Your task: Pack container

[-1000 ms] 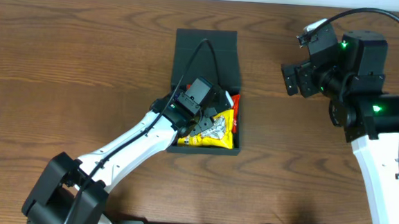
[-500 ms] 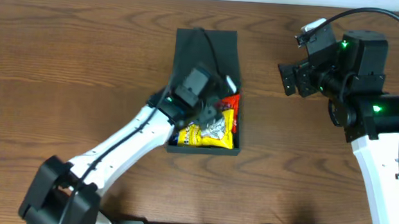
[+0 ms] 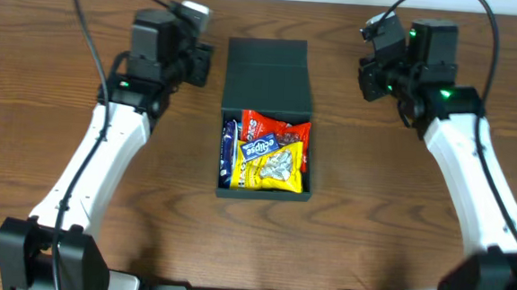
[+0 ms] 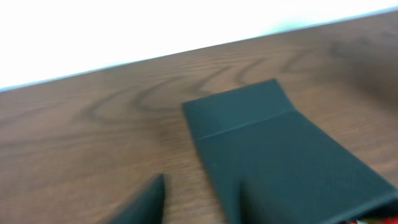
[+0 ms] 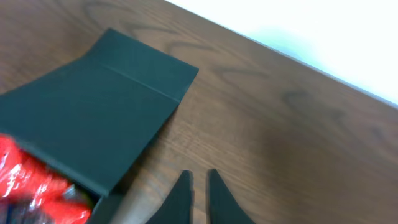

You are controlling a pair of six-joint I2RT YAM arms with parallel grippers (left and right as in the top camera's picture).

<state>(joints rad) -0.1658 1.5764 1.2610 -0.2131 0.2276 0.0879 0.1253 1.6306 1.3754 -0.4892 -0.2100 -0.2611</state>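
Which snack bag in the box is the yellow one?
The yellow packet lies at the container's near end, beside the dark blue packet on the left wall. The red packet lies just beyond it, nearer the lid.

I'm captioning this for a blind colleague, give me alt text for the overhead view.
An open dark green container sits mid-table on wood, its lid flap folded back, snack packets filling it. The left gripper and right gripper are raised at either side, holding nothing.

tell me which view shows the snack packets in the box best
Overhead: the snack packets lie fully visible inside the open container. The right wrist view catches only a blurred red corner of them; the left wrist view shows mostly the container's lid.
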